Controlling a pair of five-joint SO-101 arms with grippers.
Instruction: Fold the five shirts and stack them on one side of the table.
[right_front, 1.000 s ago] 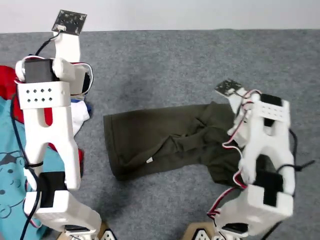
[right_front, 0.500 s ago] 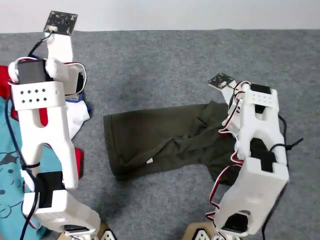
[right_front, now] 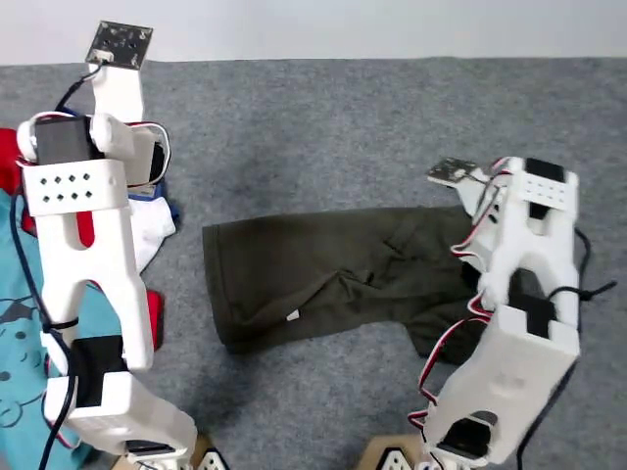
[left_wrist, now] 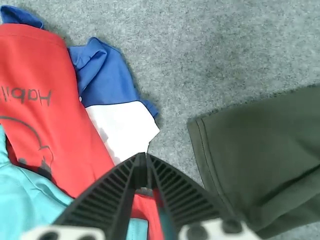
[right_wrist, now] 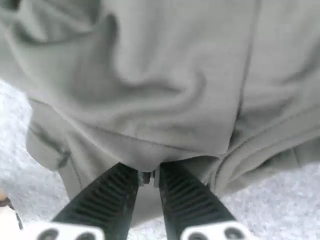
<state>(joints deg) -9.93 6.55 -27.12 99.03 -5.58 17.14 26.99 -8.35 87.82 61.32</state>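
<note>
A dark olive shirt [right_front: 313, 274] lies crumpled across the middle of the grey table, its hem toward the left arm. My right gripper [right_wrist: 148, 176] is shut on a fold of the olive shirt [right_wrist: 165, 75] at its right end, under the right arm [right_front: 524, 255]. At the left edge, red [left_wrist: 40, 115], blue-and-white [left_wrist: 122, 127] and teal [left_wrist: 20, 205] shirts lie in a loose pile. My left gripper [left_wrist: 145, 161] is shut and holds nothing, above the pile's red and white cloth, with the olive shirt's hem [left_wrist: 210, 145] close beside it.
The left arm [right_front: 83, 255] stands over the shirt pile [right_front: 20, 323] at the table's left edge. Bare grey table [right_front: 323, 127] stretches behind the olive shirt. The arms' bases sit at the front edge.
The right gripper has closed on the olive shirt, and the shirt's right end lies flatter. The left arm shifted slightly left early on, then stayed still.
</note>
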